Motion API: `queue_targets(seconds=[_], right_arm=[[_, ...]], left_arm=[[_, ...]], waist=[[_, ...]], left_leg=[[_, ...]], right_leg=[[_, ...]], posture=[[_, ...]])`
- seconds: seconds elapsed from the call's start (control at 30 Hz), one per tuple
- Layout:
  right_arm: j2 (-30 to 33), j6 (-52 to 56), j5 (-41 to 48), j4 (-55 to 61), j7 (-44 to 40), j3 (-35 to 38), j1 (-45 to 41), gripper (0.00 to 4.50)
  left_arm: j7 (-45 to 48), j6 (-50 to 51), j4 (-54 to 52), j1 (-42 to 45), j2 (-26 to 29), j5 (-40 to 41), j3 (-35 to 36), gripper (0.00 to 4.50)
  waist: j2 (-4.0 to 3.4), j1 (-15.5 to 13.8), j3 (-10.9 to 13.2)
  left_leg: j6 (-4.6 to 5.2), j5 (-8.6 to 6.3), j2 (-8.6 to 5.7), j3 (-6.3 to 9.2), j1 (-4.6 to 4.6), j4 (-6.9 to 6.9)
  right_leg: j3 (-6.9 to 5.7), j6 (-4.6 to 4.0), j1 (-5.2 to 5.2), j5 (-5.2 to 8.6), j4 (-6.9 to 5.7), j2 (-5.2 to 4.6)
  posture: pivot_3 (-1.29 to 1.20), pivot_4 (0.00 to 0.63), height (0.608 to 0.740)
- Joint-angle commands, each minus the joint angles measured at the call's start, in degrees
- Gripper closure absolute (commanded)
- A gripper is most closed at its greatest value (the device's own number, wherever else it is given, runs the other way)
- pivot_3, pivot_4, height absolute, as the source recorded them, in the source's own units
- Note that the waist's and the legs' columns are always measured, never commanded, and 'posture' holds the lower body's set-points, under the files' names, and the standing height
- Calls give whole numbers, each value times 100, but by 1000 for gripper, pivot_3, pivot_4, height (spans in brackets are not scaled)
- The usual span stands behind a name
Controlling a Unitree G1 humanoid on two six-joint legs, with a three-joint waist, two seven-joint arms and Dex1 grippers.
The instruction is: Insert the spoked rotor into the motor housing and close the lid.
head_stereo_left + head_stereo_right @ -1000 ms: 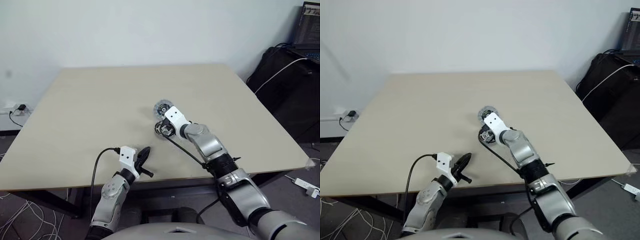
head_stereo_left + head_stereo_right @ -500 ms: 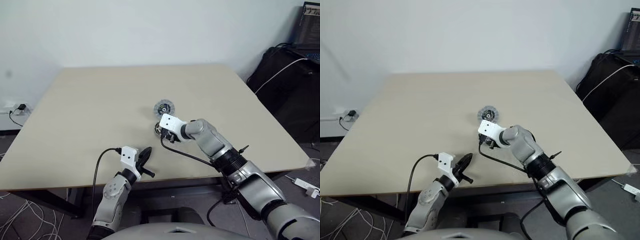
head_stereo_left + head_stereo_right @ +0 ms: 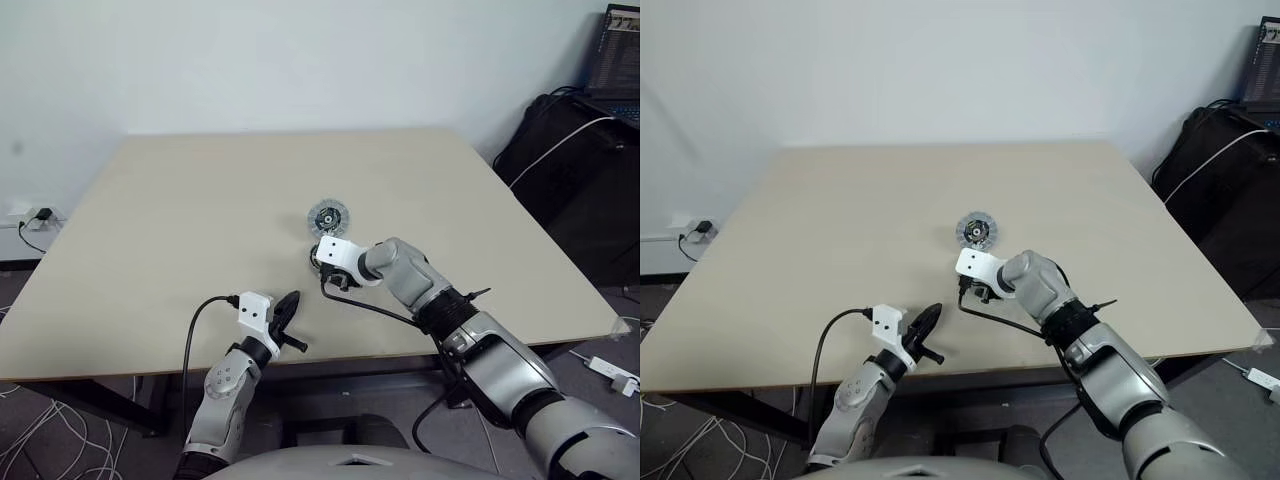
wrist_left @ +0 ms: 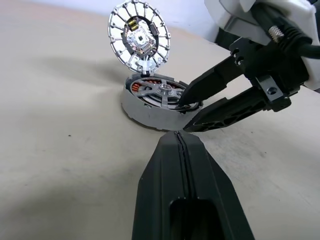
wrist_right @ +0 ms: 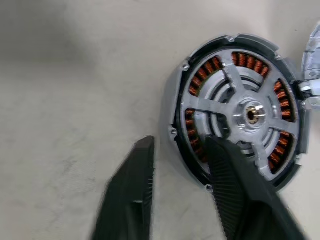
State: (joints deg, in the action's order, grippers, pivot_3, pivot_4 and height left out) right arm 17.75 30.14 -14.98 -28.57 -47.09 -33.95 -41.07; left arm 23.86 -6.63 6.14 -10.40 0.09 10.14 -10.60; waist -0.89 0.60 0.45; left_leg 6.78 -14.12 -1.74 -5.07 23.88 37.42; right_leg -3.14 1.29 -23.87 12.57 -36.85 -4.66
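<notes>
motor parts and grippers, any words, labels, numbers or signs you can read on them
No readable text anywhere.
lid: a small circuit board at its hub, any markings too small to read.
motor housing: no lettering visible; spoked rotor sits inside, unmarked.
right gripper: plain black fingers, no label.
left gripper: plain black, no label.

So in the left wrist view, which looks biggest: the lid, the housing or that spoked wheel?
1. Motor housing
2. Lid, a bit narrower, though it lies farther off, so unsure
3. Spoked rotor, seated inside the housing, clearly smallest
</notes>
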Motion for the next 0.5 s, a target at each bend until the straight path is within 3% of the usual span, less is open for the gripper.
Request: queue_targets(seconds=[0.03,0.1,0.37,0.5], right_arm=[[-85,-17,2,-187,-48,139,-160,4143],[-129,2,-8,-285,-25,198,-200,4399],[-155,43,5,-347,-61,323,-218,4400],[-98,556,307,336,-156,698,41,4400]], left_arm=[[-19,-131,-95,34,-65,22,-3,4500],[-31,-141,-88,35,-79,29,1,4500],[-44,-167,-67,40,-108,41,15,4500],[-49,-169,-62,36,-122,38,10,4500]], waist=[[-1,2,-1],[0,1,-1],[-1,-3,-1],[-1,-23,1]], left_leg=[[0,0,0,0,-2,0],[0,0,0,0,-2,0],[0,0,0,0,-2,1],[-1,0,0,0,2,1]], right_leg=[[0,-1,1,-1,-1,0],[0,-2,1,-3,-2,0],[-2,-1,2,-19,0,-1],[-3,-1,-1,-19,2,-1]], posture=[[0,0,740],[0,0,740],[0,0,740],[0,0,740]])
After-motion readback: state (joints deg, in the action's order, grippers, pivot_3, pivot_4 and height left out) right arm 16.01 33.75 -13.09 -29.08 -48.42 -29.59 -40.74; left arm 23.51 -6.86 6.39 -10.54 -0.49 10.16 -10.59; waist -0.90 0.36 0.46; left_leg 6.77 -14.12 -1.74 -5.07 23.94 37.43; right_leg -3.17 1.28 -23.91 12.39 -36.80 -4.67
